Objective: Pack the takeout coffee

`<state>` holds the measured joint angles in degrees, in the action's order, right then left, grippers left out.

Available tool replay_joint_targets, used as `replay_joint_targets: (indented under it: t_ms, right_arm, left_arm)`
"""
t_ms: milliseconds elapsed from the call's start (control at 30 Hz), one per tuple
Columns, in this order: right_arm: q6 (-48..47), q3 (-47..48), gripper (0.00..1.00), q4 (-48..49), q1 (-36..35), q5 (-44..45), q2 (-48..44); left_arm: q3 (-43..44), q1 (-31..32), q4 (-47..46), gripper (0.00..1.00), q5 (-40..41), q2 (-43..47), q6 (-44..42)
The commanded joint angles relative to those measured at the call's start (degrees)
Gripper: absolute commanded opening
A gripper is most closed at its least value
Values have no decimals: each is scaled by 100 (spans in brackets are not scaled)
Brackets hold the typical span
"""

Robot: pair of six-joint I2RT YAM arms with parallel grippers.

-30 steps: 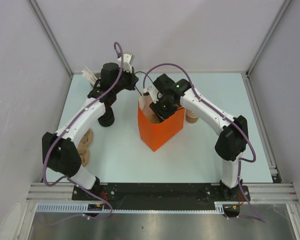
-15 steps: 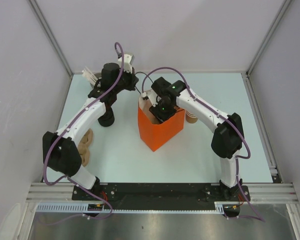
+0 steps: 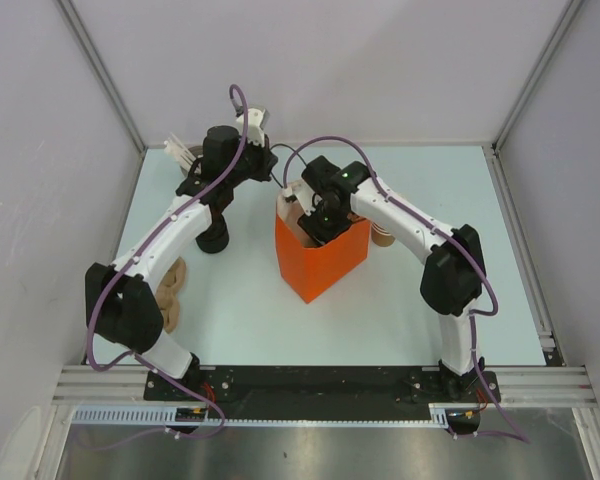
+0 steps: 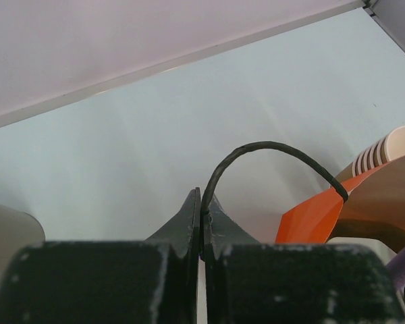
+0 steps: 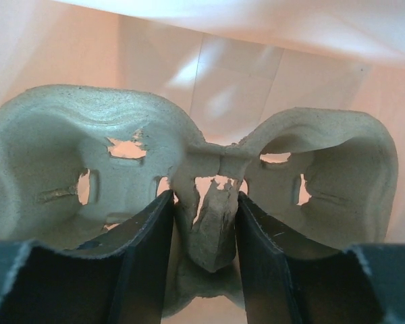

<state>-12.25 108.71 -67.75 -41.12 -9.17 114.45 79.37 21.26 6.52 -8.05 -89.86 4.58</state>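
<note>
Takeout coffee is the one thing I can't spot from where I stand; no lidded cup shows on the table (image 3: 240, 320) or in either wrist view, so it is hidden or out of shot, and I won't guess which; what does show is the packing made ready for it; the orange bag (image 3: 320, 262) stands upright mid-table, and the left gripper (image 4: 201, 202) has its fingers pressed tight together on the bag's black cord handle (image 4: 270, 147), at the bag's far left side; the right gripper (image 5: 204, 197) is down inside the bag's mouth with a moulded pulp cup carrier (image 5: 88, 135); its two fingers stand either side of the carrier's centre ridge, close against it, though whether they pinch it or only flank it I cannot tell; both wells of the carrier are empty; a stack of lidless cups (image 3: 383, 236) sits just beside the bag on its right; by my reckoning the job is at an early stage: bag open, carrier inside it, and the real work left, namely fetching the lidded cup, setting it upright in a well and letting the handle go.
</note>
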Motion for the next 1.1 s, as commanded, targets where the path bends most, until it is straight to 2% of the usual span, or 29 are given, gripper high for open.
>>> replay_joint_targets:
  t_ms: [0,167,300,500,833,967,1067]
  right_arm:
    - [-84,274,48,-274,-45,-50,60]
    - [-84,318,56,-274,-45,-50,33]
    - [-93,370,68,-265,-45,-41,-37]
    - [-102,450,79,-151,-45,-32,-186]
    - [-23,432,91,314,-45,3,-503]
    - [-14,415,99,490,-54,-50,-643]
    - [12,423,100,622,-54,-102,-775]
  left_arm:
    - [219,1,-283,0,-29,109,69]
    - [210,1,-292,1,-47,110,61]
    - [193,1,-310,2,-56,118,69]
    - [201,1,-310,3,-91,136,69]
    - [193,1,-336,4,-328,259,-9]
    - [193,1,-336,4,-469,320,-62]
    - [193,1,-336,4,-600,382,-97]
